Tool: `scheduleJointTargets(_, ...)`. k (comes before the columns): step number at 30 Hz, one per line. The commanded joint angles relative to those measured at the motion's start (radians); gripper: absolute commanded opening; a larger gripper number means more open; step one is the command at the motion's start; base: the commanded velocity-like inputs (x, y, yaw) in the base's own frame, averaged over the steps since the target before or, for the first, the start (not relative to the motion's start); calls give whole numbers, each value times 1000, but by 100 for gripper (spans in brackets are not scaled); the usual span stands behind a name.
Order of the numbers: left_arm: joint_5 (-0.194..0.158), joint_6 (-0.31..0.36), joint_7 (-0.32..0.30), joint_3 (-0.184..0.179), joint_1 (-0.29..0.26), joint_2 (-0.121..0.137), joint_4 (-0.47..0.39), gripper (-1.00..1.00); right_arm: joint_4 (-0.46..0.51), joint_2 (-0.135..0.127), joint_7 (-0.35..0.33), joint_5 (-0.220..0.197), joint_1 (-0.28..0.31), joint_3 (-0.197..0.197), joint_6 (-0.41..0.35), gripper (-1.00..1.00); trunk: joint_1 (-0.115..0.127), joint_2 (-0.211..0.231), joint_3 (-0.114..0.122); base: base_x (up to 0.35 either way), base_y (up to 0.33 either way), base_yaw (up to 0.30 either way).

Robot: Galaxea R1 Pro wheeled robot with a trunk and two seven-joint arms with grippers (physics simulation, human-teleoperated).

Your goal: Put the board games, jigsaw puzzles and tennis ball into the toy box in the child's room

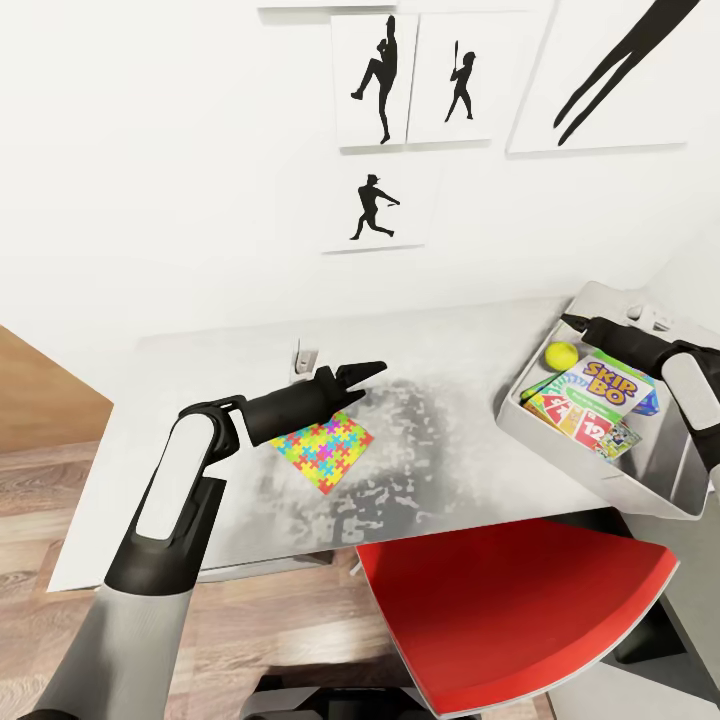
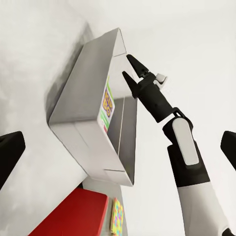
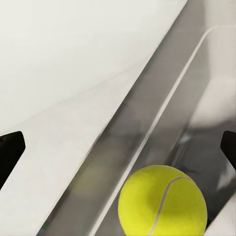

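A multicoloured jigsaw puzzle (image 1: 322, 447) lies flat on the pale grey table (image 1: 460, 340). My left gripper (image 1: 366, 378) hovers open just above the puzzle's far corner, holding nothing. At the right stands the light grey toy box (image 1: 655, 480). Inside it are the yellow-green tennis ball (image 1: 561, 354) and a "Skip-Bo" board game (image 1: 603, 384) lying on other flat printed things. My right gripper (image 1: 572, 320) is open over the box's far rim, above the ball. In the right wrist view the tennis ball (image 3: 162, 201) rests against the toy box wall (image 3: 196, 113). The left wrist view looks across at the toy box (image 2: 88, 113) and the right gripper (image 2: 127, 65).
A red chair seat (image 1: 510, 610) juts under the table's front edge, between my arms. A small white fitting (image 1: 305, 358) stands on the table behind the left gripper. Black silhouette pictures (image 1: 375, 208) hang on the white wall. Wood-plank floor (image 1: 40, 480) shows at left.
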State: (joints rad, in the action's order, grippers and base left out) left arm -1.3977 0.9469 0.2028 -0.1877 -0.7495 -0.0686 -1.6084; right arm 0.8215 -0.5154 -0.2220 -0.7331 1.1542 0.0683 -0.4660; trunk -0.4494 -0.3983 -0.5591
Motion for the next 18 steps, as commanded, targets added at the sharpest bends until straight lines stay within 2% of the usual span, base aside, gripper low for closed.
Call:
scheduleJointTargets(1,-10,3,10,1,-1,0,-1,100,3,-2,-1,-3,1,2,-3,100,-1,-2,-1,0,0,0)
scheduleJointTargets(11,-10,3,10,0,0,0,-1,100,57,-22,-21,-4,-7,-6,-6,100,-1,-2,-1,0,0,0)
scheduleJointTargets(13,-10,3,11,-1,0,1,-1,100,95,-43,-35,-5,-13,-8,-10,100,-1,-2,-1,0,0,0)
scheduleJointTargets(14,-10,3,11,-1,0,1,-1,100,95,-43,-35,-5,-13,-8,-10,100,-1,-2,-1,0,0,0)
scheduleJointTargets(17,-10,3,11,-1,0,1,-1,100,147,-86,-52,-9,-46,-10,-17,100,-1,-2,-1,-37,0,0)
scheduleJointTargets(18,-10,3,11,-1,0,1,-1,100,147,-86,-52,-9,-46,-10,-17,100,-1,-2,-1,-71,0,0)
